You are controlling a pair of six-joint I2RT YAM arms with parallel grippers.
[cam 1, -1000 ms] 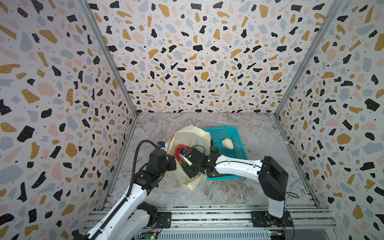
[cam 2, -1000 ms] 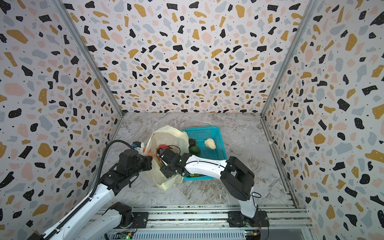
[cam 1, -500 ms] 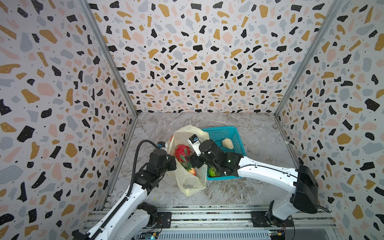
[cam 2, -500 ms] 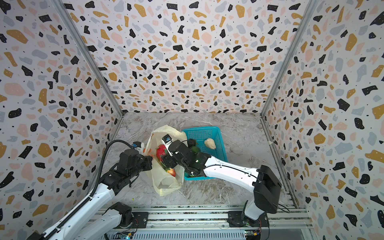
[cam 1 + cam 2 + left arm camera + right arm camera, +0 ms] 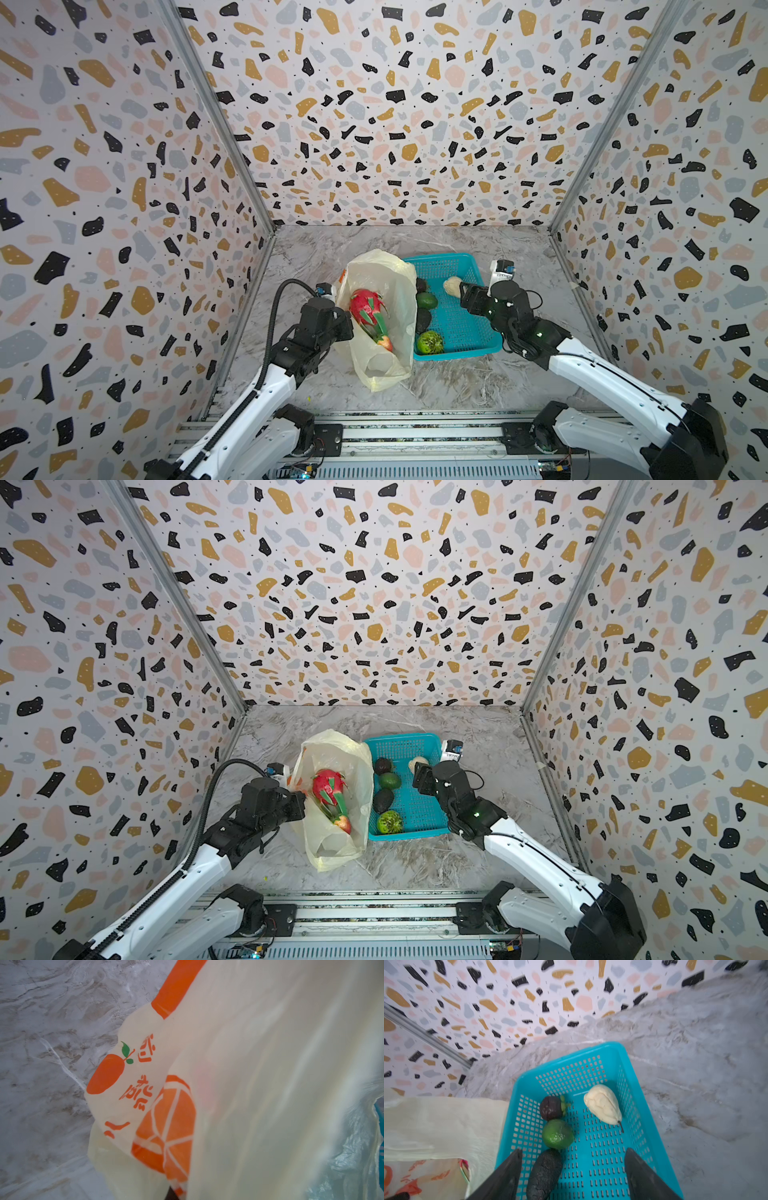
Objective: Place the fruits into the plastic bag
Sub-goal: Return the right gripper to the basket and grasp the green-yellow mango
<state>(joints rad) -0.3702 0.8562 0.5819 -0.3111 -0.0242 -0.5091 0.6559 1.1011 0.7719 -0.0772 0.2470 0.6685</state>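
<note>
While left pincer [image 5: 348, 321] pinches plastic bag [image 5: 386, 365] holding dragon fruit [image 5: 365, 305], right pincer [image 5: 573, 1151] spread over teal basket [image 5: 457, 354] of five fruits [image 5: 425, 300].

On marble tabletop [image 5: 457, 382]: plastic bag [image 5: 386, 274] just beside teal basket [image 5: 440, 258].

White arm links [image 5: 266, 390], black joints and wrists [image 5: 505, 309], ribbed black cable [image 5: 271, 316], dark tapered jaws

One bag [image 5: 386, 270] holds two: one dragon fruit [image 5: 365, 303], one small red fruit [image 5: 386, 343]. One basket [image 5: 440, 266], at the bag's 3 o'clock, holds five: one mangosteen [image 5: 551, 1108], one green avocado [image 5: 558, 1134], one dark avocado [image 5: 545, 1174], one bumpy green fruit [image 5: 429, 341], one pale pear [image 5: 602, 1104].
</note>
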